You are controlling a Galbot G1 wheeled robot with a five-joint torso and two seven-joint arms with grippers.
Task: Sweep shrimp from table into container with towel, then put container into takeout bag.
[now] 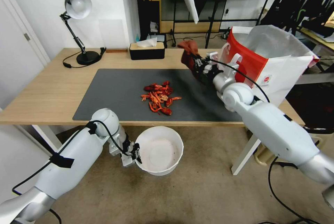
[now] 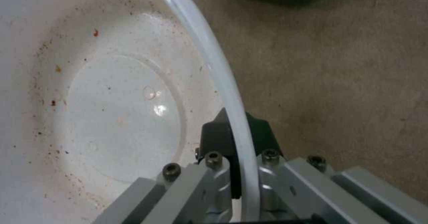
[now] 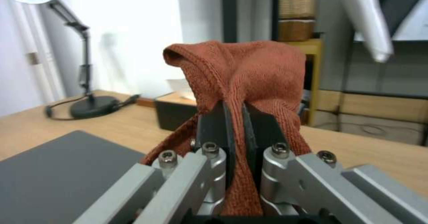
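A pile of red-orange shrimp (image 1: 159, 98) lies in the middle of the dark grey mat (image 1: 111, 91) on the wood-grain table (image 1: 52, 91). My left gripper (image 1: 134, 154) is shut on the rim of the white container (image 1: 159, 152), holding it below the table's front edge; its inside (image 2: 116, 100) carries small red specks. My right gripper (image 1: 195, 64) is shut on the rust-brown towel (image 1: 188, 51), raised above the mat's far right side; the cloth (image 3: 245, 80) drapes over the fingertips. The red and white takeout bag (image 1: 271, 63) stands open at the table's right end.
A black desk lamp (image 1: 78, 25) stands at the back left of the table, its cord trailing beside it. A black tissue box (image 1: 146, 50) sits at the back centre. White table legs and beige carpet lie below the front edge.
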